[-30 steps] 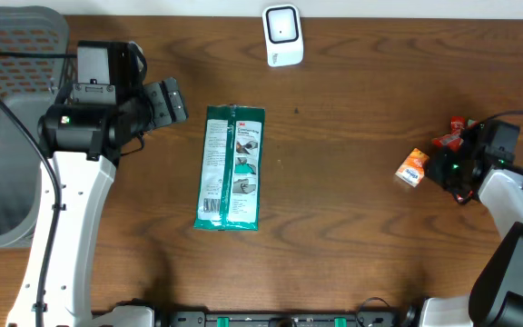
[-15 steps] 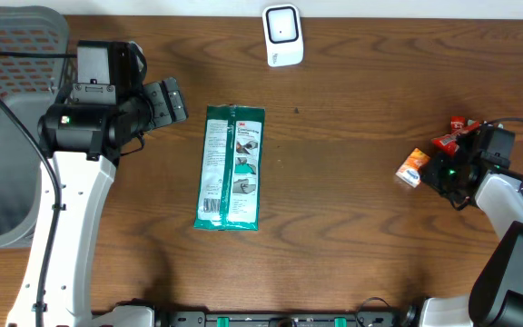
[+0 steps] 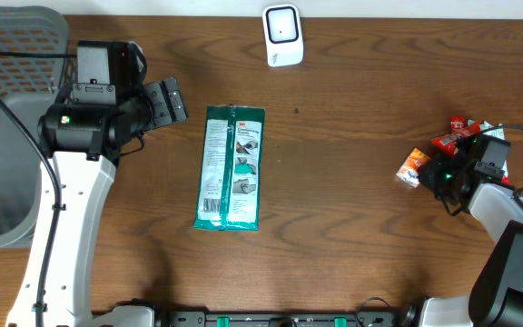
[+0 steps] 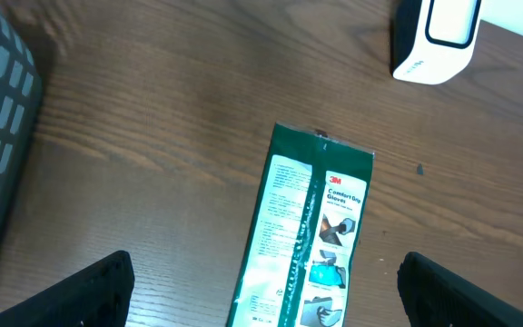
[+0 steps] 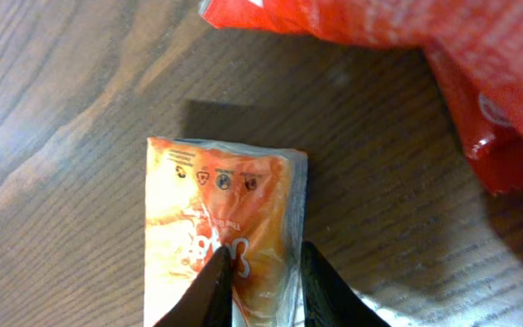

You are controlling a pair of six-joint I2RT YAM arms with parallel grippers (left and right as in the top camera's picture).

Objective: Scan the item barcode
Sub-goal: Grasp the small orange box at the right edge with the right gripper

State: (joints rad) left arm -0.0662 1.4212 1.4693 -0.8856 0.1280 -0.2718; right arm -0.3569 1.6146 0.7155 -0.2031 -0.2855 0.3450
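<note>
Nothing is scanned yet: the small orange foil packet [image 5: 207, 209] lies on the brown wooden desk [image 3: 352, 182] at the frame's right, well apart from the white scanner [image 3: 282, 34] at top centre, the right claw [image 5: 261, 277] narrowed around it with grip uncertain, the left claw [image 3: 178, 100] spread wide and empty.

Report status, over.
Left gripper open, beside green package. Right gripper pinching orange packet, flat on table. Red packet close beside it; scanner at far edge.
</note>
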